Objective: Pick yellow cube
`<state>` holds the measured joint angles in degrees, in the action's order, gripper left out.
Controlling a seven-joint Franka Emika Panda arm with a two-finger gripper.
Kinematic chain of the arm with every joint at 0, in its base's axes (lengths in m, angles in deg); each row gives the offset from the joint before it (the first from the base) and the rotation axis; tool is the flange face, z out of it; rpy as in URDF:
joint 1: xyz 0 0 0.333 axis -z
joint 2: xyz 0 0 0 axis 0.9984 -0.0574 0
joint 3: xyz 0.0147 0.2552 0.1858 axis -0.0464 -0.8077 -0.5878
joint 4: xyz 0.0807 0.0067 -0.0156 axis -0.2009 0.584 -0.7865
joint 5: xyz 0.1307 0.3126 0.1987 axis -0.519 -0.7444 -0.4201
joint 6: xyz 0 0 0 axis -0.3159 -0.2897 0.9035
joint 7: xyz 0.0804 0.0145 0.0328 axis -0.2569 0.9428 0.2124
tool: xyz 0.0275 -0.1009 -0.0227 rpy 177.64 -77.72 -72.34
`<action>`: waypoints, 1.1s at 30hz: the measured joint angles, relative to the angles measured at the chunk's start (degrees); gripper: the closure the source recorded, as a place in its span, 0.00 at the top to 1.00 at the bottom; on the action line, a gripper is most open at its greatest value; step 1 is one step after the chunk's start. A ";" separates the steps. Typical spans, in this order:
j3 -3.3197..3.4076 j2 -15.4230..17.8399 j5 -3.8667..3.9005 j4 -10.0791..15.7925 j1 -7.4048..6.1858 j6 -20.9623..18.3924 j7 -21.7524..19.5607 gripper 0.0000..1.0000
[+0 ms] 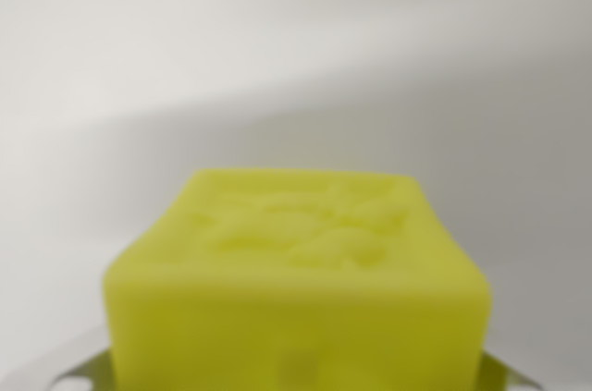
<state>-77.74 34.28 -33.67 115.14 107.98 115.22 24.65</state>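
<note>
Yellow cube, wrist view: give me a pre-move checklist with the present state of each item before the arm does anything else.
1. Target in view: ok. The yellow cube fills the lower centre of the wrist view.
2. Cube centred under the camera: ok. It sits about midway between the wrist view's left and right.
3. Gripper state: cannot tell. Only grey metal slivers show at the bottom corners beside the cube; no fingertips are visible.
4. Contact with the cube: cannot tell. The cube's sides run off the bottom edge.
5. Cube lifted or resting: cannot tell. Its base is out of frame.
6. Obstacles nearby: ok. Only the plain pale surface shows behind the cube.
</note>
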 joint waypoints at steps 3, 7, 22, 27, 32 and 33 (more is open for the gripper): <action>0.01 1.30 -0.19 0.29 -0.06 -1.03 0.14 0.00; 0.02 3.04 -0.42 0.62 -0.11 -2.43 0.31 0.00; 0.04 9.36 -1.02 1.39 -0.24 -7.97 0.74 0.00; 0.04 11.36 -1.15 1.50 -0.26 -9.88 0.84 0.00; 0.04 13.32 -1.27 1.52 -0.28 -11.82 0.93 0.00; 0.04 13.72 -1.29 1.52 -0.29 -12.21 0.94 0.00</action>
<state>-77.70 48.01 -34.96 116.65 107.70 103.00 25.59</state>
